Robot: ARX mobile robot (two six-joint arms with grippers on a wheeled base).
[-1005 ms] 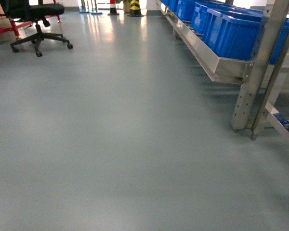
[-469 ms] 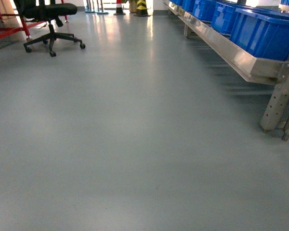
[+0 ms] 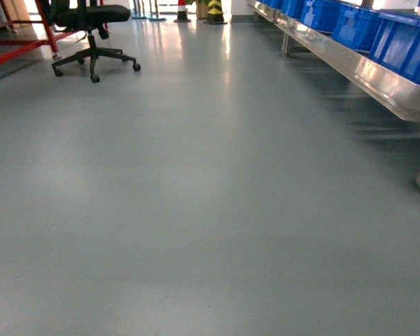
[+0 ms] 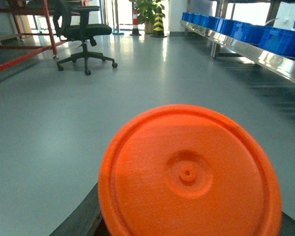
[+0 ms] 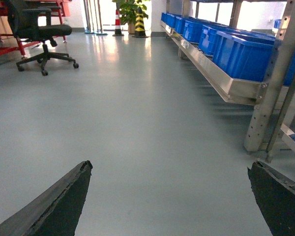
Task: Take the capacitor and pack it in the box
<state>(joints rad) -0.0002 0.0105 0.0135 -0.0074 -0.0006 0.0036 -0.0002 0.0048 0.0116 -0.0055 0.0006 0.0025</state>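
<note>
The left wrist view is filled in its lower middle by the round orange end face of the capacitor [image 4: 187, 172]. My left gripper [image 4: 187, 227] is shut on it, and only dark fingers show at its lower left and lower right edges. In the right wrist view my right gripper [image 5: 169, 166] is open, its two dark fingertips wide apart over bare grey floor with nothing between them. The box is out of view in every frame. Neither gripper shows in the head view.
A metal rack [image 3: 378, 73] carrying blue bins [image 3: 406, 38] runs along the right; its upright post [image 5: 270, 88] stands close in the right wrist view. A black office chair [image 3: 91, 28] and a red frame [image 3: 17, 52] are far left. A striped bollard [image 3: 215, 10] stands at the back.
The head view has swung left: the chair has slid rightward in the picture and the rack's upright posts have left the right edge.
</note>
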